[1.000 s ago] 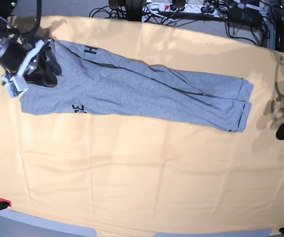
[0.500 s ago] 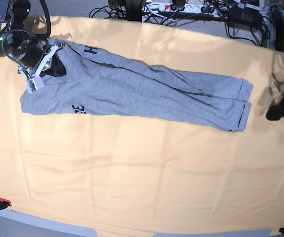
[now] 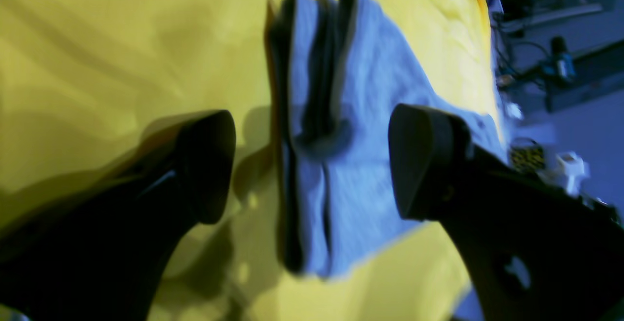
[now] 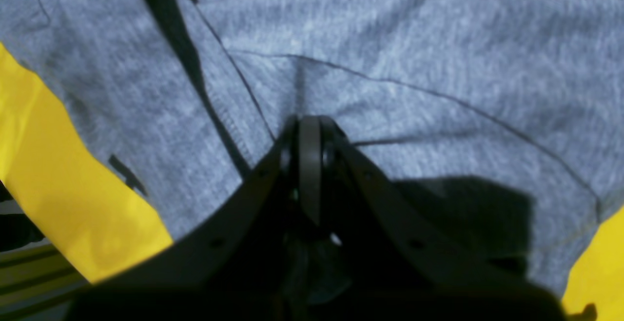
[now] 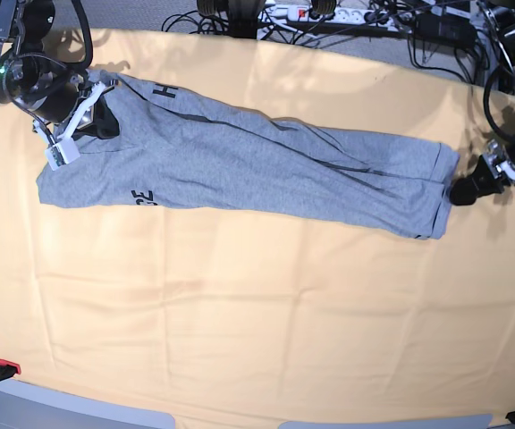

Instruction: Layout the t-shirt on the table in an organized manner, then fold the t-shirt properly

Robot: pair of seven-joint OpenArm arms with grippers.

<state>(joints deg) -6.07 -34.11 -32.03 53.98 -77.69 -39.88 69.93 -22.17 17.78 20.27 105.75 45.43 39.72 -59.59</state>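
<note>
- At the shirt [image 5: 240, 170]'s collar end, right gripper [image 4: 309, 130] sits pinched closed on cloth, anchoring it.
- Left gripper [image 3: 312, 160] gapes wide, empty, beside the hem end, ready to grab.

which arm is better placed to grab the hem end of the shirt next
Left. Its pincer stands open, facing the t-shirt's folded hem end. The right pincer is shut at the opposite end.

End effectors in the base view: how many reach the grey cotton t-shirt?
2: the right end effector shut at the shirt's left end, the left end effector open beside its right end.
</note>
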